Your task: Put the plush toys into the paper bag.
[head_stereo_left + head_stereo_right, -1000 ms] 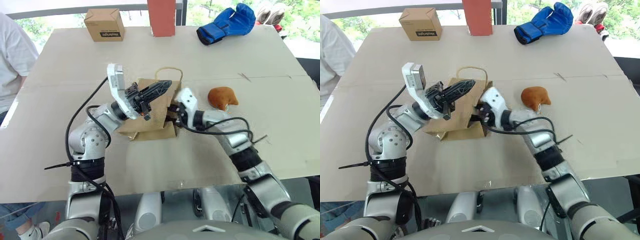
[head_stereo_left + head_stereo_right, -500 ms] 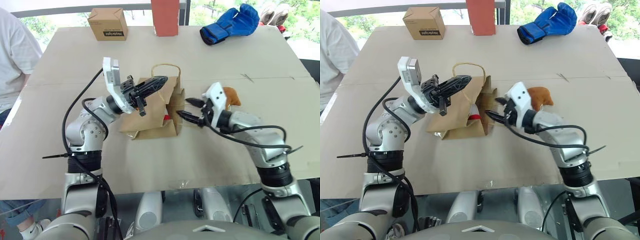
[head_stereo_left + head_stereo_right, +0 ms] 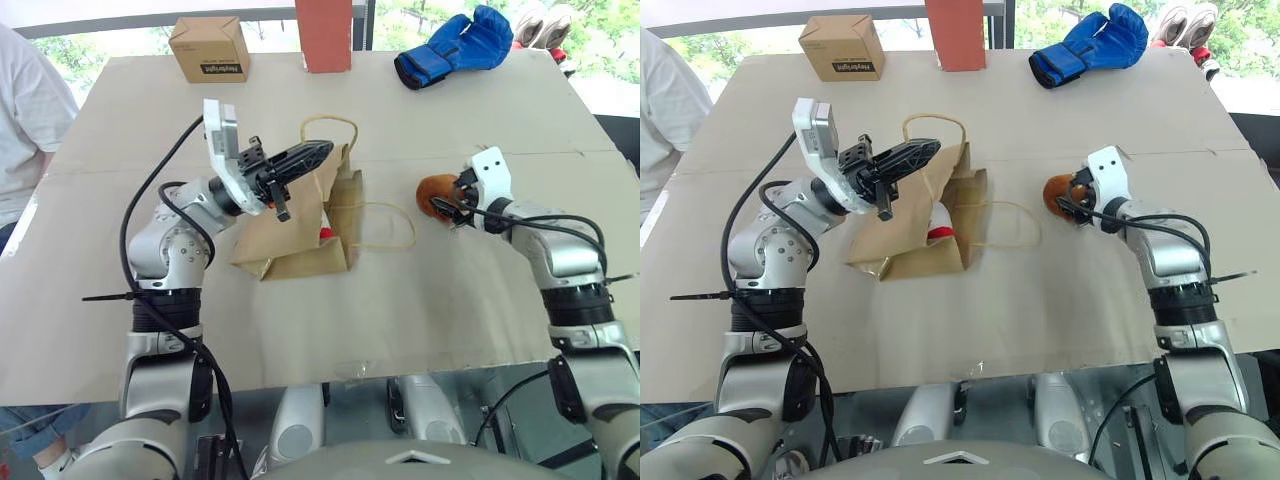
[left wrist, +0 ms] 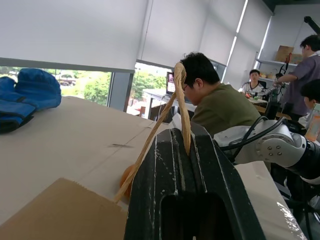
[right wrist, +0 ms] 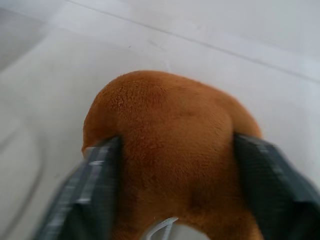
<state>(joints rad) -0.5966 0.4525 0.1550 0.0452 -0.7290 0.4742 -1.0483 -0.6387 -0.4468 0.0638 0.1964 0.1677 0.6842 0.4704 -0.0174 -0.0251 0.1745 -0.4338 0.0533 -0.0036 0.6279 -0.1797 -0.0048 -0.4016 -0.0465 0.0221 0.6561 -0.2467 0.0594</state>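
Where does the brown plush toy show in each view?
Left eye view: brown plush toy, right of the paper bag, at the right gripper.
Right eye view: same spot.
Left wrist view: orange patch behind the bag handle.
Right wrist view: centre, between the fingers.
Shared landmark: blue boxing glove.

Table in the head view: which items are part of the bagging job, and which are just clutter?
Job:
- paper bag, one handle pinched by the left gripper
- white-and-red plush toy, in the bag's mouth
- brown plush toy, between the right gripper's fingers

Clutter:
- blue boxing glove
- small printed cardboard box
- red upright box
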